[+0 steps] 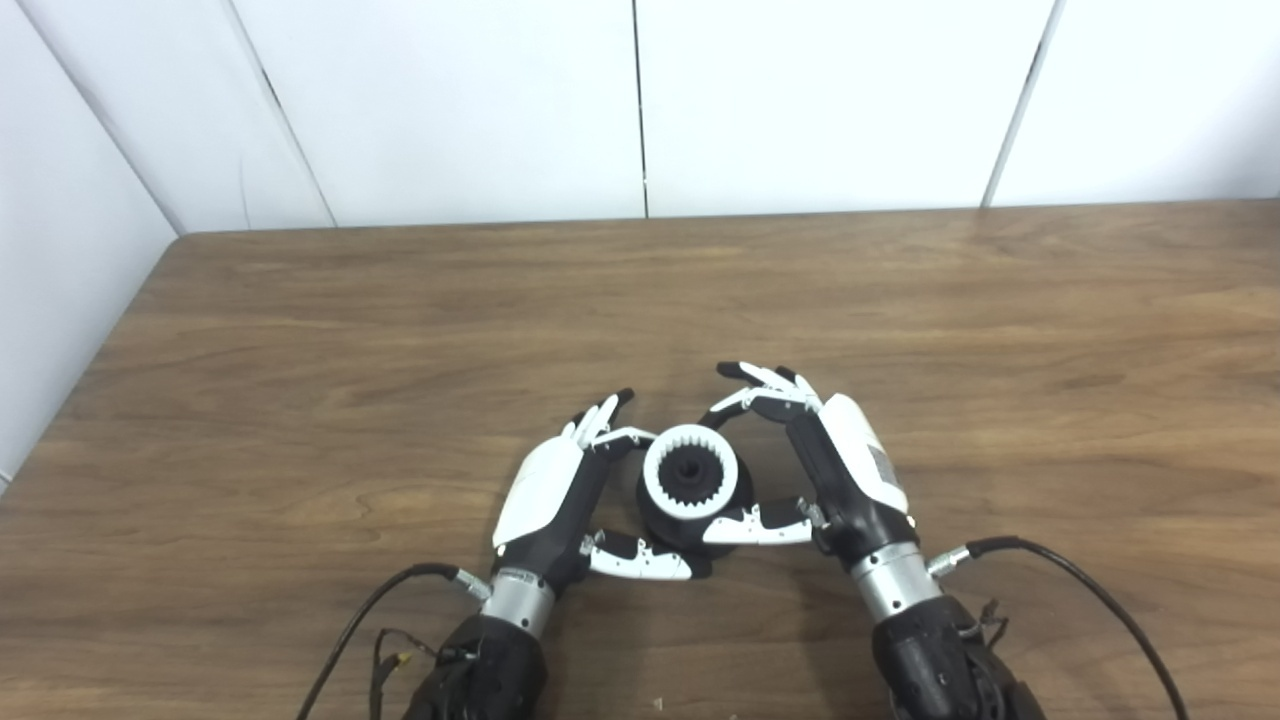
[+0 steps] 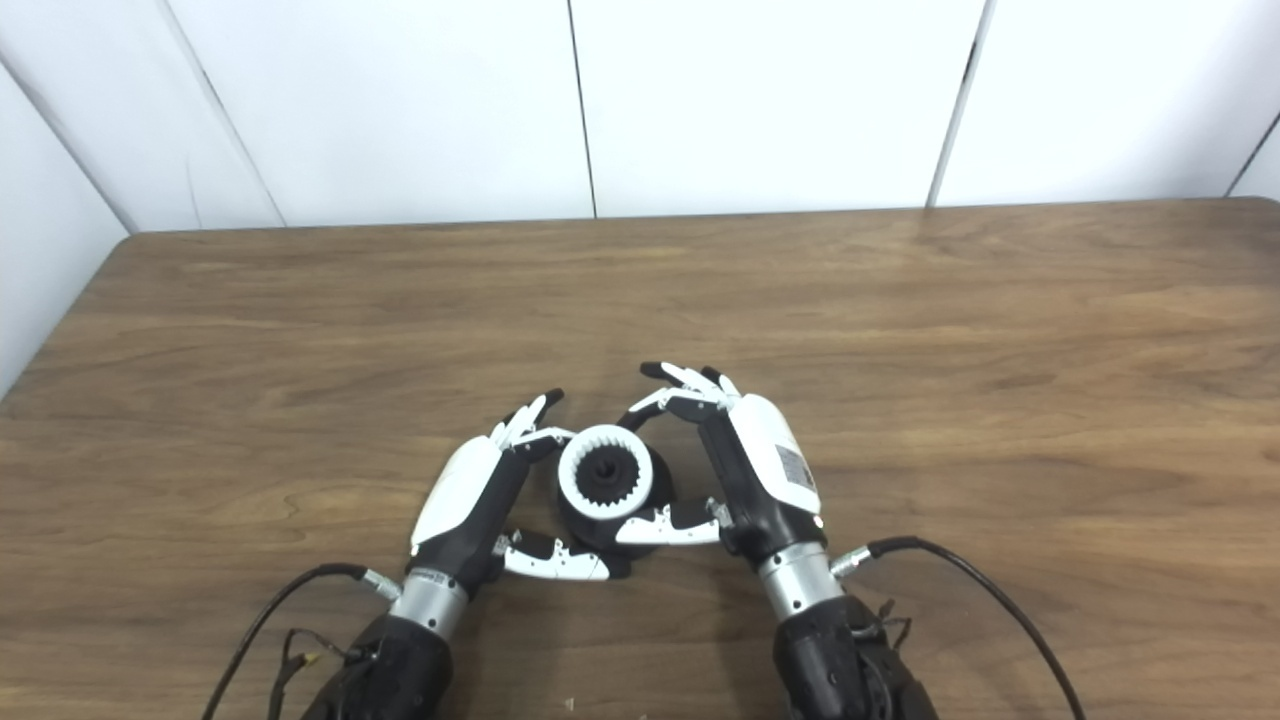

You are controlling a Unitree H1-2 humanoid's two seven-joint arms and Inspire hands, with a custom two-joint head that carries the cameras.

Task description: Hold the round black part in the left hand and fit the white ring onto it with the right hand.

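Note:
The round black part [image 1: 670,525] stands on the wooden table [image 1: 400,330] near the front edge, between my two hands. The white toothed ring [image 1: 690,470] sits on top of it, with a dark hub showing in its centre. My left hand [image 1: 560,490] cups the part from the left: its fingers [image 1: 605,425] touch the upper left rim and its thumb lies against the base in front. My right hand [image 1: 835,460] is on the right side, partly closed. Its forefinger touches the back of the ring, and its thumb rests by the ring's lower right edge.
White wall panels [image 1: 640,100] close off the far edge of the table, and a wall runs along its left side. Black cables [image 1: 1090,590] trail from both wrists across the front of the table.

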